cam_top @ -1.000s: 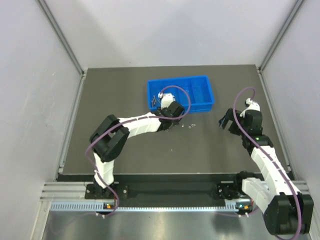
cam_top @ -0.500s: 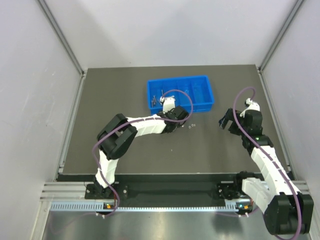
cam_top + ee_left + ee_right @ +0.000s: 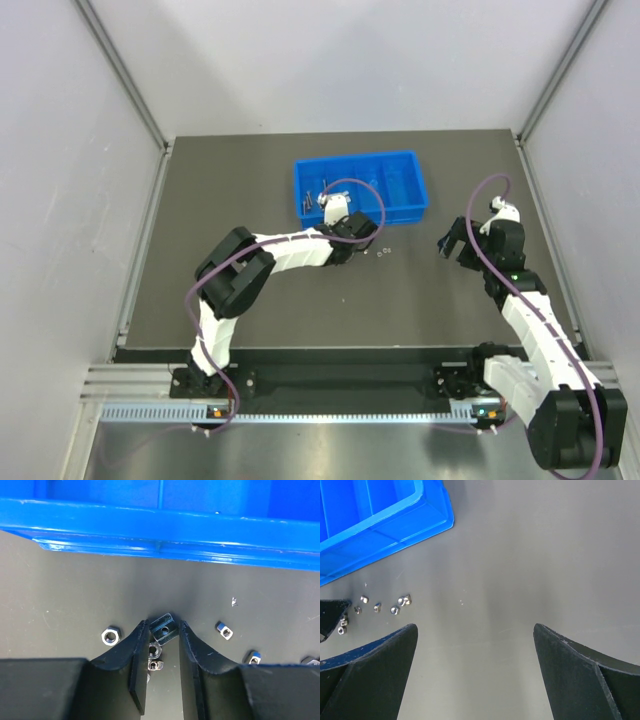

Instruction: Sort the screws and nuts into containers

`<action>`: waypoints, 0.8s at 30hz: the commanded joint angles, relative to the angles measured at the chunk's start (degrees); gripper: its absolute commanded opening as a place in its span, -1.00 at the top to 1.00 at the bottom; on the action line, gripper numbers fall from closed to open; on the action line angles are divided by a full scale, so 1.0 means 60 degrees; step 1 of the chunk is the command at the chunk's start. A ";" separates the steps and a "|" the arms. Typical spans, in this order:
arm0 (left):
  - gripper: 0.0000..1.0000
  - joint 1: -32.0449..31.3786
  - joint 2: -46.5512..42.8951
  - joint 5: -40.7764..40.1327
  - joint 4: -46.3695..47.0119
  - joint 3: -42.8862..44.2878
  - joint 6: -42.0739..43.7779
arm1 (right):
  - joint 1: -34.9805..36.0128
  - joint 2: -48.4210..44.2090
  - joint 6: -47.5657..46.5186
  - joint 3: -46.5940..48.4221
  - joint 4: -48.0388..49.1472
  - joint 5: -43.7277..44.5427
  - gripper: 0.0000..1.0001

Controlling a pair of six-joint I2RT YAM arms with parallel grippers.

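dark grey table point(image 3: 420, 310), pale walls point(image 3: 330, 60)

Top camera overlooks the whole bench point(image 3: 400, 300); close wrist cameras share the blue tray point(image 3: 160, 522), ahead of left claw point(image 3: 162, 625) and right claw point(image 3: 475, 627).

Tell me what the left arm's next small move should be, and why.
Probably open the left gripper again around the dark square nut: it sits right between the fingertips, just short of the blue tray, and a firm grip isn't evident yet.
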 commanded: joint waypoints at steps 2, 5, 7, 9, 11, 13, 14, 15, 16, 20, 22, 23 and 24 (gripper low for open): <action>0.62 -0.0049 -0.0057 0.0120 0.0001 0.0080 0.0406 | 0.0062 -0.0056 -0.0004 0.0099 0.0183 0.0025 -0.99; 0.63 -0.0093 -0.0437 0.0150 0.0118 0.0167 0.1021 | 0.0062 -0.0056 -0.0004 0.0085 0.0212 0.0040 -0.99; 0.63 -0.0093 -0.0845 0.0149 0.0221 0.0226 0.1504 | 0.0047 -0.0027 0.0010 0.0085 0.0227 0.0010 -0.99; 0.62 -0.0093 -0.1125 0.0179 0.0323 0.0299 0.1841 | 0.0047 0.0002 0.0010 0.0099 0.0227 -0.0004 -0.99; 0.61 -0.0078 -0.1521 0.0310 0.0324 0.0431 0.2237 | 0.0047 0.0003 0.0010 0.0099 0.0227 -0.0004 -0.99; 0.59 -0.0064 -0.1857 0.0500 0.0572 0.0489 0.2676 | 0.0062 0.0003 -0.0019 0.0128 0.0183 0.0025 -0.99; 0.58 -0.0049 -0.1946 0.0516 0.0703 0.0504 0.2823 | 0.0062 -0.0026 -0.0005 0.0128 0.0183 0.0054 -0.99; 0.57 -0.0034 -0.2034 0.0516 0.0951 0.0548 0.3100 | 0.0047 -0.0041 -0.0033 0.0128 0.0169 0.0054 -0.99; 0.57 0.0053 -0.2078 0.0516 0.1084 0.0577 0.3233 | 0.0047 -0.0070 -0.0019 0.0128 0.0168 0.0069 -1.00; 0.57 0.0565 -0.1801 0.0691 0.1290 0.1191 0.3673 | 0.0062 -0.0042 -0.0034 0.0128 0.0168 0.0069 -0.99; 0.57 0.0873 -0.1538 0.0940 0.1436 0.1587 0.3864 | 0.0062 -0.0056 -0.0048 0.0158 0.0154 0.0084 -0.99; 0.57 0.0961 -0.1435 0.1013 0.1480 0.1748 0.3937 | 0.0062 -0.0012 -0.0048 0.0143 0.0154 0.0098 -0.99; 0.57 0.1092 -0.1332 0.0999 0.1495 0.2040 0.4010 | 0.0062 0.0002 -0.0048 0.0158 0.0154 0.0098 -0.99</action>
